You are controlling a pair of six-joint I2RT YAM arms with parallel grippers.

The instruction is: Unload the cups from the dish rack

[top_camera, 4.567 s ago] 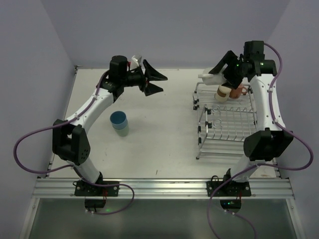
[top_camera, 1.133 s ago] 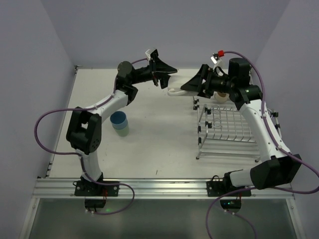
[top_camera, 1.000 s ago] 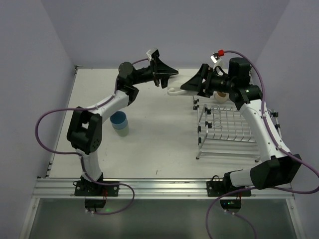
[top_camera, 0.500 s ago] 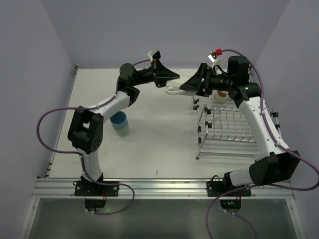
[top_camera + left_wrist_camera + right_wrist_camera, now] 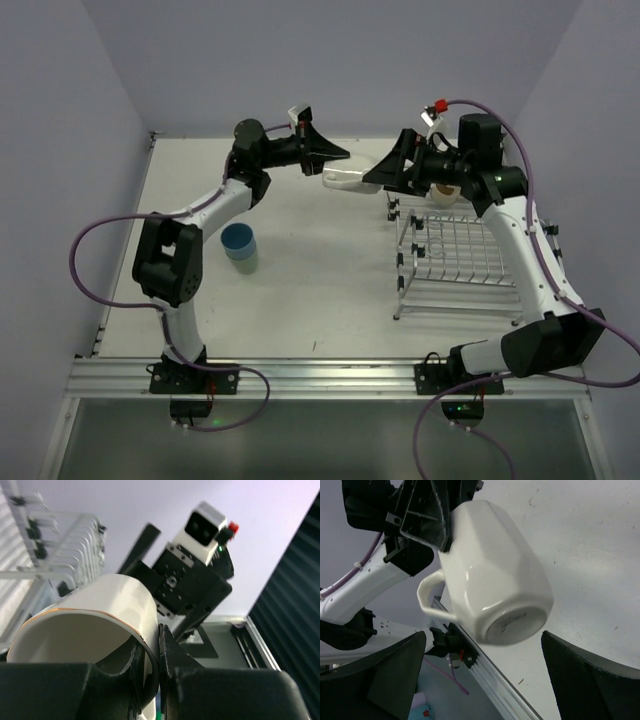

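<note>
above the pale tabletop (image 5: 320,280), left of the dish rack (image 5: 455,252), the white cup (image 5: 345,179) hangs mid-air. the left tool (image 5: 161,645) has just pinched its rim; the right tool (image 5: 385,172) has sprung wide open, empty. handover looks done; setting down remains.

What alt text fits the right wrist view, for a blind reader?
A white mug with a handle hangs above the table, its base toward the camera, pinched at the rim by the left arm's jaws. The right arm's own jaws stand wide open at the lower corners, not touching it.
</note>
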